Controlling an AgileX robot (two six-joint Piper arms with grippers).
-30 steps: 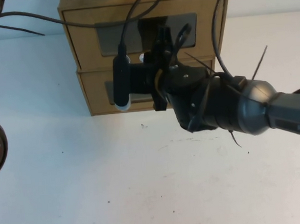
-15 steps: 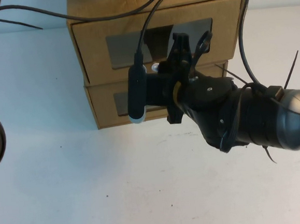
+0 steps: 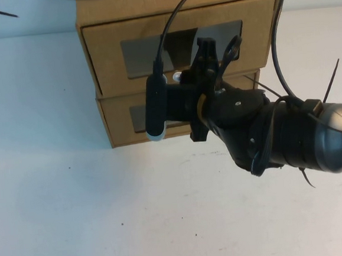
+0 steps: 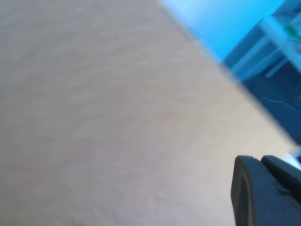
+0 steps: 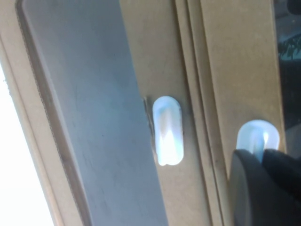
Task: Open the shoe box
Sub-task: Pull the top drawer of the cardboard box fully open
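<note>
Two brown cardboard shoe boxes stand stacked at the far middle of the white table (image 3: 77, 218). The upper shoe box (image 3: 257, 20) sits on the lower shoe box (image 3: 119, 132), and each has a grey pane in its front. The right arm (image 3: 290, 136) reaches in from the robot's right and crosses both fronts. Its black wrist camera (image 3: 154, 105) hangs before the lower box, covering much of that front.

The right gripper (image 5: 263, 157) is up against the box fronts, its fingers drawn together to all but a sliver. In the right wrist view they are clamped on the end of a white pull tab (image 5: 257, 134), which vanishes into the line where the two fingertips meet. A second tab (image 5: 168, 130) lies free on the neighbouring front, just across the seam between the boxes and beside a large grey window (image 5: 89, 108). (Which of the two boxes owns the pinched tab cannot be told for certain.) How far either box has come open cannot be made out either.

The left gripper (image 4: 262, 162) is outside the high view. Its own camera shows it close to a plain, blurred tan surface (image 4: 103, 122) with blue background beyond. Its two dark fingers are pressed together with nothing between them.
</note>
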